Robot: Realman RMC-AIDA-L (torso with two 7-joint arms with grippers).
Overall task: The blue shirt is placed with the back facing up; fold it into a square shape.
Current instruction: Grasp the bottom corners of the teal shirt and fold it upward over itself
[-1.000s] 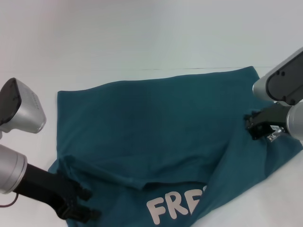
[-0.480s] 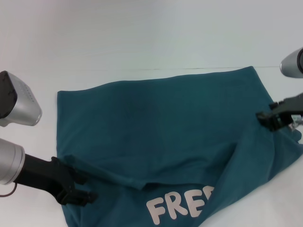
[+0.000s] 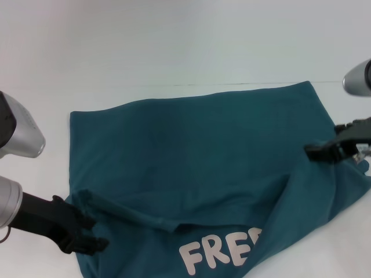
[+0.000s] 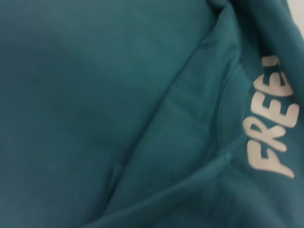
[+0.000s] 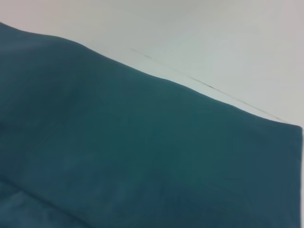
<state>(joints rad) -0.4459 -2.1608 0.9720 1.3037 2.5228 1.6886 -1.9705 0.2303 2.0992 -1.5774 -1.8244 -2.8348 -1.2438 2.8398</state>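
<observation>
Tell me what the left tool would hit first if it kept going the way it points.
Likely the blue shirt. In the head view the left tool points toward the shirt's near left edge, right by a raised fold. Height above the cloth is unclear, so contact may already be close.

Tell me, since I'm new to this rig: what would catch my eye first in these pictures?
The blue shirt fills the middle of the white table, partly folded, with white letters reading "FRE" at its near edge. The left gripper sits at the shirt's near left corner, and the right gripper is over its right edge.
</observation>
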